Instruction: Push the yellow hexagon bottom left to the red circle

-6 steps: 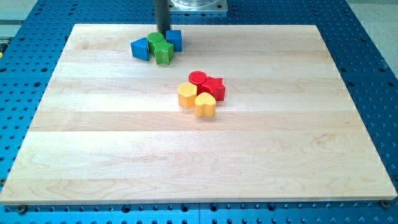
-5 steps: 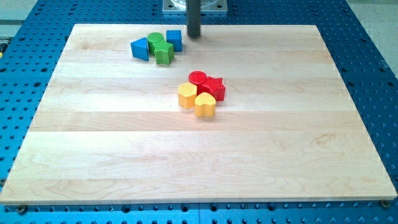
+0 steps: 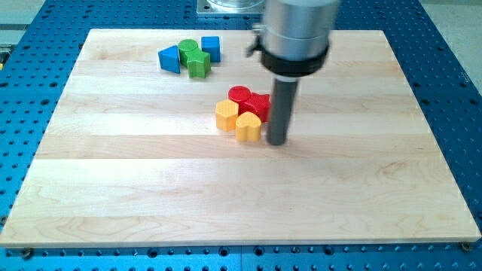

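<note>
The yellow hexagon (image 3: 226, 116) lies near the board's middle, just below and left of the red circle (image 3: 239, 95) and touching it. A yellow heart (image 3: 248, 126) sits at the hexagon's lower right. A red star (image 3: 258, 105) sits right of the circle. My tip (image 3: 277, 142) stands on the board just right of the yellow heart and below the red star, close to both; contact cannot be told.
At the view's top left a cluster holds a blue triangle (image 3: 170, 59), a green circle (image 3: 188, 49), a green block (image 3: 199, 65) and a blue cube (image 3: 211, 48). The wooden board (image 3: 226, 196) lies on a blue perforated table.
My tip has moved from the top of the board, beside the blue and green cluster, down and right to beside the yellow heart. No block has shifted.
</note>
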